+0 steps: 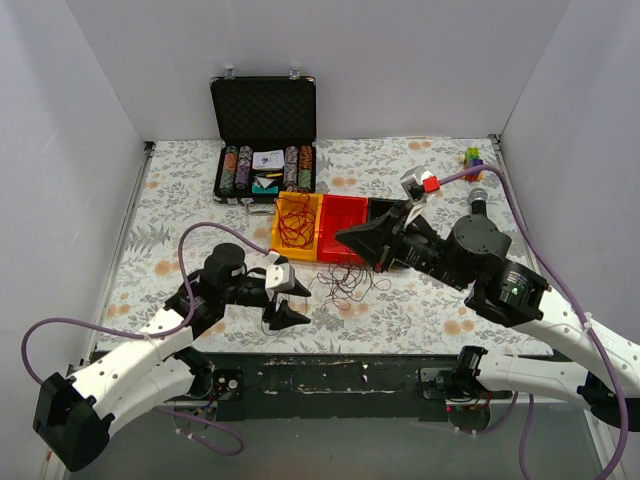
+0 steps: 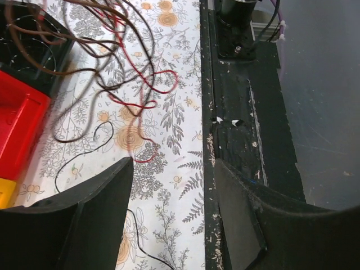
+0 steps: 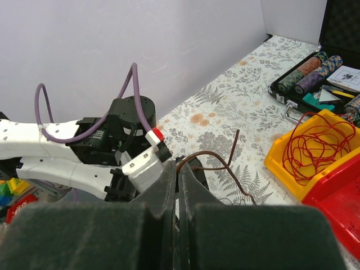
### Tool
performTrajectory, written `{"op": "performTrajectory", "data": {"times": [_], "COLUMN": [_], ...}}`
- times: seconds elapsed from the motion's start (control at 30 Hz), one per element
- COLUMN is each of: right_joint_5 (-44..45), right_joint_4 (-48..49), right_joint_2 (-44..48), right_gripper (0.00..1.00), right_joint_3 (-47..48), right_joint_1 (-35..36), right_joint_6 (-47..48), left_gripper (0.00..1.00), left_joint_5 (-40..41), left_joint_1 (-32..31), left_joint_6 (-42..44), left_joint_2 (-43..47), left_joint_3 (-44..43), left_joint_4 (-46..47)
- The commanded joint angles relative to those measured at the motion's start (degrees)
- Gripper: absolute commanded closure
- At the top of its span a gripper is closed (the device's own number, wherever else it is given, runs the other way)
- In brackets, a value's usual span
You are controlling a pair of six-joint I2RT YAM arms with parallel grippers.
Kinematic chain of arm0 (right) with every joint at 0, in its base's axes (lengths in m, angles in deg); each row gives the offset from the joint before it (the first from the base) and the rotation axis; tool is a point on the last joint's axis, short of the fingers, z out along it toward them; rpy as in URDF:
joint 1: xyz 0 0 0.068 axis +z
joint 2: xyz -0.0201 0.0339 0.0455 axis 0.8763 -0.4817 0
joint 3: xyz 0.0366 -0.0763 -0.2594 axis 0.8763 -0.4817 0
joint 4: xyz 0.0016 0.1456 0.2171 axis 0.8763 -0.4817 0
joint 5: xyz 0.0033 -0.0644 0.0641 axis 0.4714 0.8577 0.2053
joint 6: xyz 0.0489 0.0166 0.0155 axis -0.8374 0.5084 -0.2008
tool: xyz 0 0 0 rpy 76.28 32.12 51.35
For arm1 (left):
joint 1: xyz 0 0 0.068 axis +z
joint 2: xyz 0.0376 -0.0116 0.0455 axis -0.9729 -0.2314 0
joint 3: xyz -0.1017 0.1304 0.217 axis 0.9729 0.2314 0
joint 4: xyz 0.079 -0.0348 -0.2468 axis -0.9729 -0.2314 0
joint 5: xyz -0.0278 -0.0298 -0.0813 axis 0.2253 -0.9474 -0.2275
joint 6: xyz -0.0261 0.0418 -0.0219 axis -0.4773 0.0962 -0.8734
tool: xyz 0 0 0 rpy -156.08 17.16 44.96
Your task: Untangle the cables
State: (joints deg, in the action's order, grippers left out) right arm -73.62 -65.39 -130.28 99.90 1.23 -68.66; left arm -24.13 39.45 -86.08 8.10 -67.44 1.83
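Observation:
The cables (image 1: 345,283) hang from my right gripper as a loose nest of thin red and dark brown wires above the floral table, in front of the bins. In the left wrist view they (image 2: 124,73) spread ahead of my fingers. My left gripper (image 1: 286,297) (image 2: 173,163) is open and empty, just left of the nest, over the table's near edge. My right gripper (image 1: 345,238) (image 3: 180,169) is shut on one dark brown wire (image 3: 225,163), held above the nest. More red wires (image 1: 294,222) (image 3: 318,143) lie coiled in the yellow bin (image 1: 307,243) (image 3: 281,160).
A red bin (image 1: 343,222) and a black bin (image 1: 385,210) adjoin the yellow one. An open black poker-chip case (image 1: 264,150) stands behind. Small coloured blocks (image 1: 472,158) sit at back right. The black table edge strip (image 2: 230,112) runs under my left gripper. White walls enclose the table.

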Motion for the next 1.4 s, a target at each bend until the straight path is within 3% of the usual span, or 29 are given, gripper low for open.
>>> {"op": "performTrajectory", "data": {"times": [0.0, 0.2, 0.37, 0.43, 0.5, 0.67, 0.83, 1.1, 1.27, 1.3, 1.37], "right_joint_5": [0.9, 1.4, 1.0, 0.7, 0.6, 0.9, 1.2, 0.2, 0.8, 0.8, 0.8], "right_joint_4": [3.6, 5.0, 5.7, 5.8, 6.2, 6.8, 7.2, 7.8, 8.3, 8.4, 8.4], "right_joint_2": [-0.1, -0.5, -0.3, -0.4, -0.5, -0.1, 0.5, 0.7, 1.5, 1.5, 1.5], "right_gripper": [0.99, 0.99, 0.99, 0.99, 0.99, 0.99, 0.99, 0.99, 0.99, 0.99, 0.99], "right_joint_3": [3.8, 4.6, 5.2, 5.4, 5.4, 5.5, 5.2, 4.6, 3.9, 3.9, 3.9], "right_joint_1": [0.4, 0.4, 0.4, 0.5, 0.5, 0.4, 0.4, 0.4, 0.4, 0.4, 0.4], "right_joint_6": [1.1, 1.3, 1.4, 1.4, 1.4, 1.5, 1.6, 0.4, 0.0, 0.1, 0.1], "left_gripper": [0.4, 0.37, 0.46, 0.45, 0.41, 0.5, 0.55, 0.57, 0.72, 0.78, 1.0], "left_joint_5": [-2.0, 1.7, 21.6, 18.3, 9.5, -1.1, -0.1, 8.9, 10.8, 10.4, 10.3], "left_joint_1": [-1.0, -2.1, -2.2, -2.1, -2.1, -4.0, -4.1, -4.1, -4.1, -4.2, -4.2], "left_joint_6": [1.0, -0.5, -5.3, -6.3, -9.1, -12.2, -9.0, -9.7, -9.7, -10.1, -10.6], "left_joint_2": [-0.7, -2.0, -1.2, -2.4, -3.8, -4.9, -5.5, -6.5, -6.8, -6.8, -6.4], "left_joint_3": [1.1, 2.9, 5.0, 4.3, 3.7, 4.7, 4.1, 5.8, 7.0, 7.2, 7.7], "left_joint_4": [1.1, 5.4, 18.4, 18.7, 17.9, 18.6, 17.1, 27.7, 30.0, 30.1, 30.2]}}
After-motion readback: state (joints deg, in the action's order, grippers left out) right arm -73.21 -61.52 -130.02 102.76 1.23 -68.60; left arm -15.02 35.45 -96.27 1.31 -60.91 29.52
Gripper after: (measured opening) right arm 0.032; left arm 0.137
